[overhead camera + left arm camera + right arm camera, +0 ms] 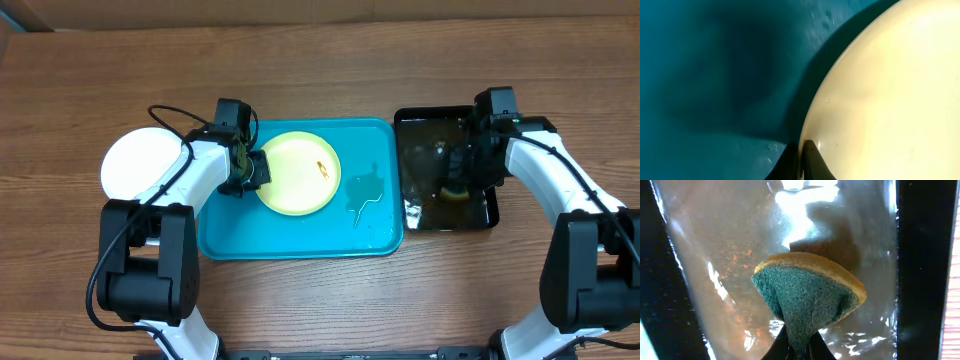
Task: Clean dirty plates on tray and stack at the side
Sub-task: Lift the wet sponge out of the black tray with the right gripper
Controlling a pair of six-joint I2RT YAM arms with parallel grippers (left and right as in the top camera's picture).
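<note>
Left jaws clamp the rim of the round yellow-green plate — steadying it, I judge — right jaws squeeze the green-and-yellow sponge.

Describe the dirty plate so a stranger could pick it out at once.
Find the big blue tray at the middle of the table. The plate lies at its centre, with the left gripper pinching its rim. Unlike the white plate off the tray, it is pale yellow with a small orange smear.
</note>
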